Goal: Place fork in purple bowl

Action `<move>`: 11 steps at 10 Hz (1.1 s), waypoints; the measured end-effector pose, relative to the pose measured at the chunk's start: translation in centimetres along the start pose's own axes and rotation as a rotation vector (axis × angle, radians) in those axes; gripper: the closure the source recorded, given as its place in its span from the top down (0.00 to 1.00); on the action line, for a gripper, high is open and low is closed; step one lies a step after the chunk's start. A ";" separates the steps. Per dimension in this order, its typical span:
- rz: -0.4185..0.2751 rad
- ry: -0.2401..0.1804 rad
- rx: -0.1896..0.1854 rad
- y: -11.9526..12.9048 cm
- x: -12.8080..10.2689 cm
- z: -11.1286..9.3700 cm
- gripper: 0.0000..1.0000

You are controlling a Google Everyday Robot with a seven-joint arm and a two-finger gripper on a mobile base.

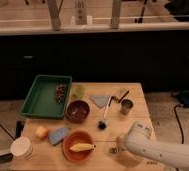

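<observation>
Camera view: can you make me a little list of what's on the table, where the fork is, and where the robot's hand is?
table: light wooden top
purple bowl: middle of table, beside the green tray
orange bowl: front of table, with a yellow thing inside, maybe a banana
fork: cannot make it out for sure; something small lies by the gripper
gripper: front right part of table, low near the top
other things: white-handled utensil, metal cup, blue sponge, white cup
</observation>
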 end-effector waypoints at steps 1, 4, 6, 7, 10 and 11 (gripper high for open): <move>0.003 0.000 -0.001 0.1 0.1 -0.1 0.80; 0.001 0.000 -0.001 0.1 0.0 -0.2 0.80; -0.051 -0.012 -0.012 -0.3 -0.9 -0.3 0.70; -0.071 -0.020 -0.021 -0.7 -1.6 -0.3 0.60; -0.080 -0.026 -0.027 -0.9 -1.8 -0.7 0.29; -0.080 -0.026 -0.027 -0.9 -1.8 -0.9 0.20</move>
